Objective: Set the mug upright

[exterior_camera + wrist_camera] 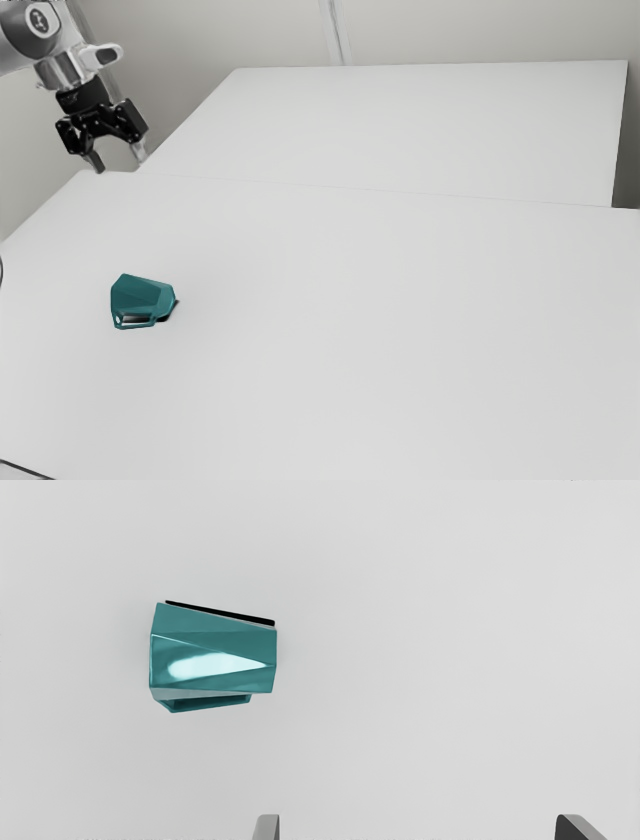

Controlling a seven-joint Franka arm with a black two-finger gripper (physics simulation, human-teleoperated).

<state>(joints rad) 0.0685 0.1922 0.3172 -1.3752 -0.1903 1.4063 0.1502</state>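
At the exterior view's upper left, the black gripper [120, 164] hangs high above the table, its fingers wide apart with nothing between them. A teal faceted mug [140, 300] lies on its side on the white table, lower in that view and well below the hand. In the wrist view the gripper [417, 825] has both fingertips spread, and the mug [212, 655] lies beyond them, off toward one finger's side, untouched. Its handle [210, 703] shows along the side nearer the fingers. The inside of the mug is hidden.
The white table [380, 330] extends under and around the mug. Behind it, a second white surface [420, 130] adjoins along a thin seam. Dark thin lines, perhaps cables, run at the exterior view's left edge and lower left corner [25, 470].
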